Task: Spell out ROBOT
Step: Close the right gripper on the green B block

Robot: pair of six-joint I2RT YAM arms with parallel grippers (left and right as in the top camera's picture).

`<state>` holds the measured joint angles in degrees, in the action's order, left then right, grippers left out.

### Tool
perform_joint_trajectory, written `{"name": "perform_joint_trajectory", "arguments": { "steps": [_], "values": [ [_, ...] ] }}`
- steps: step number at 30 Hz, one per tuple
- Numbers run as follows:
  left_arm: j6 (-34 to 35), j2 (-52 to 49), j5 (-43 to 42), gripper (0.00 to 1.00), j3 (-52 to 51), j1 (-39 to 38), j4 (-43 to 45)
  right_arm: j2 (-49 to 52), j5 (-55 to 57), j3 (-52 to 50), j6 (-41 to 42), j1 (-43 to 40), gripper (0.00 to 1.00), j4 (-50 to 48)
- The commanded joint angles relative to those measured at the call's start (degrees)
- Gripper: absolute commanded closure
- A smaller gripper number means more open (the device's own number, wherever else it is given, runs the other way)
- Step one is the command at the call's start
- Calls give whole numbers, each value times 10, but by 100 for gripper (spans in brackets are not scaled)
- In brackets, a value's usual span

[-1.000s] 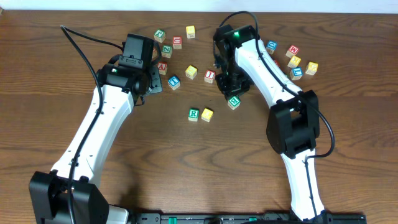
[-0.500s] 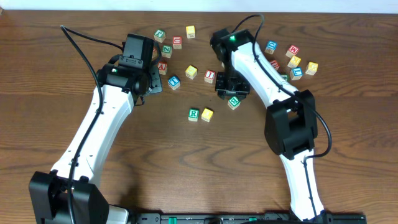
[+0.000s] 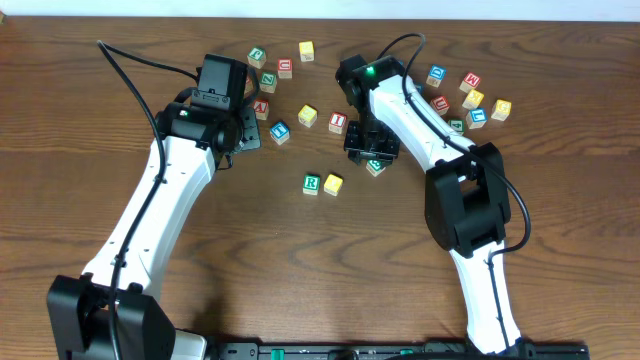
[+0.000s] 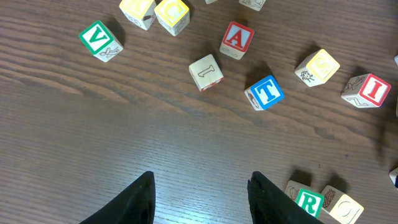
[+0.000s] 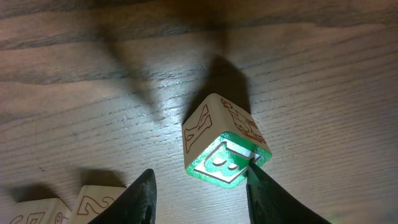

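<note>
The green R cube (image 3: 311, 183) and a yellow cube (image 3: 333, 184) sit side by side mid-table. The green B cube (image 5: 227, 146) lies tilted on the wood, its corner touching my right gripper's right fingertip (image 5: 254, 167). My right gripper (image 5: 200, 169) is open around it, with the left finger clear of the cube. From overhead the B cube (image 3: 376, 164) is half hidden under that gripper (image 3: 368, 142). The blue T cube (image 4: 267, 92) and another yellow cube (image 4: 321, 65) lie ahead of my left gripper (image 4: 201, 177), which is open over bare wood.
A red I cube (image 3: 338, 121) sits just left of the right wrist. A red A cube (image 4: 237, 38), a green V cube (image 4: 97, 39) and a plain cube (image 4: 206, 71) lie farther out. Several more cubes (image 3: 473, 98) cluster at the back right.
My right gripper has opened wider and its wrist has turned and lowered over the B cube. The left arm and the other cubes have not moved.
</note>
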<state>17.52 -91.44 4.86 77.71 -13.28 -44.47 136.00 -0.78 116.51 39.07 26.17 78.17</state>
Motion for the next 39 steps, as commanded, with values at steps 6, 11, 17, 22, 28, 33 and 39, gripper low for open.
{"name": "perform_joint_trajectory", "arguments": {
  "steps": [6,11,17,22,28,33,39],
  "values": [
    [-10,8,8,52,13,1,0,0,6,4,-15,7,51,24],
    [-10,8,8,53,13,2,0,0,6,11,-19,6,48,24],
    [-10,8,8,52,13,1,0,0,28,10,-18,4,45,9],
    [-10,8,8,53,13,1,-1,0,35,4,-14,4,45,-14],
    [-10,8,8,52,13,1,-1,0,35,-19,-5,5,48,-30],
    [-10,8,8,52,13,1,-1,0,35,-22,-5,5,60,-32],
    [-10,8,8,52,13,1,-1,0,60,-22,-65,5,79,-39]
  ]
}}
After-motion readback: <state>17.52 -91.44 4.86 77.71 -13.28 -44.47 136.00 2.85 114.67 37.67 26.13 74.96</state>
